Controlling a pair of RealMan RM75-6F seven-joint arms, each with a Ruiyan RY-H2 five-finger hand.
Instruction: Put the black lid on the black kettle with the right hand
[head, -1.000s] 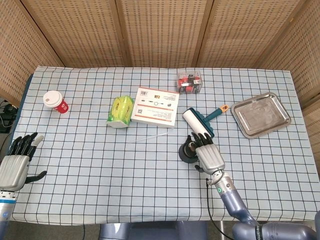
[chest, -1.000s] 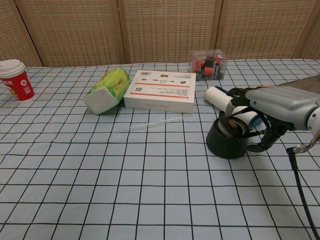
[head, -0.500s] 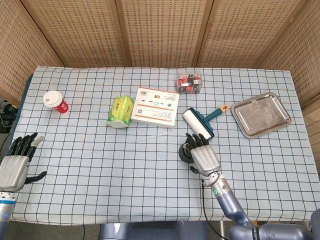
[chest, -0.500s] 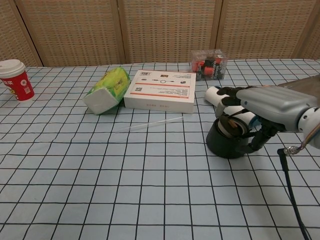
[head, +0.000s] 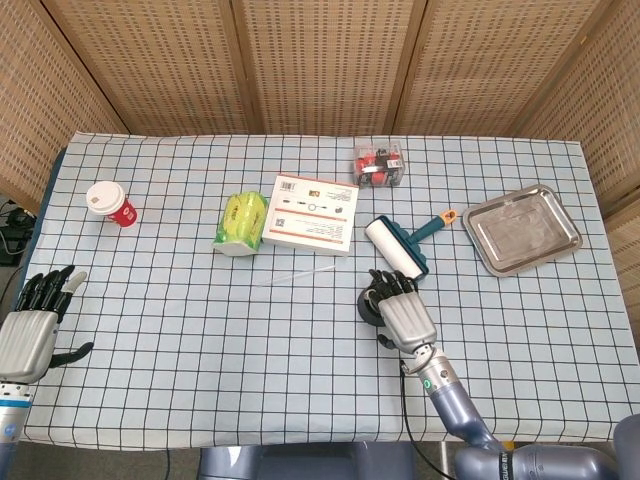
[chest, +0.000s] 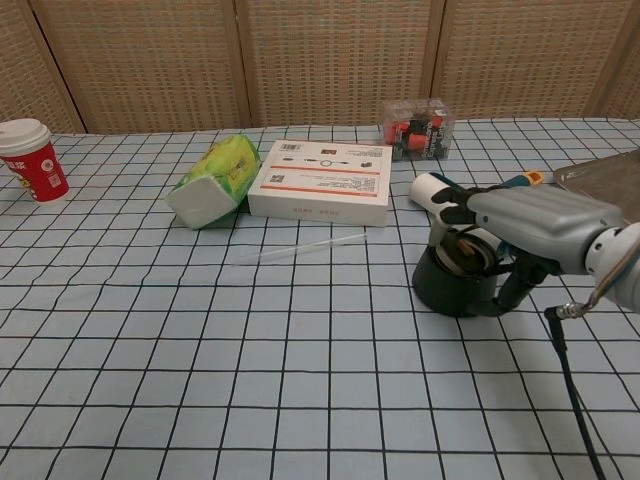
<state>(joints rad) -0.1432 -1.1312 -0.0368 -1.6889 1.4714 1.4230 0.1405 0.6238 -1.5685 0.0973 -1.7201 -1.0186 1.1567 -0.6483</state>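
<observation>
The black kettle (chest: 455, 286) is a short dark pot standing right of the table's middle, also seen as the kettle (head: 372, 305) in the head view. My right hand (chest: 520, 222) arches over its top, fingers (chest: 452, 204) curled past the far rim and thumb down its right side. A round rim with a tan inside (chest: 462, 250) shows under the palm. I cannot make out the black lid apart from it, nor whether the right hand (head: 403, 312) holds it. My left hand (head: 30, 328) hangs off the table's left edge, fingers apart, holding nothing.
A white and teal lint roller (head: 400, 246) lies just behind the kettle. A white box (head: 311, 213), a green packet (head: 240, 222), a clear straw (chest: 300, 248), a red cup (head: 111, 203), a clear box of red items (head: 379, 163) and a steel tray (head: 520, 228) lie around.
My right hand has slid left, further over the kettle's top. The kettle and the rim under the palm have stayed put. The left hand has not moved.
</observation>
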